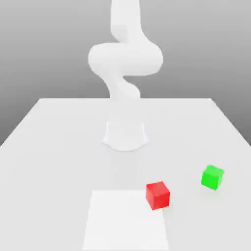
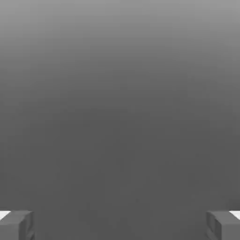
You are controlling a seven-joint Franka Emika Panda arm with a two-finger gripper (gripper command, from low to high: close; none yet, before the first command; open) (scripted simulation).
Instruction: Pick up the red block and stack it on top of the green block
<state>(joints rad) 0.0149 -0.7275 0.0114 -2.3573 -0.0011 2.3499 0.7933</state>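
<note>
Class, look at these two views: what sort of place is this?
Probably a simulated test bench: a plain white table, a featureless grey backdrop, one white robot arm, and just a red block and green block.

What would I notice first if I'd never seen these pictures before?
Two small bright cubes pop out on the pale white table: the small matte red block near the front, and the small matte green block apart from it, toward the exterior view's right. Behind them the big white robot arm curls up from its round base.
</note>
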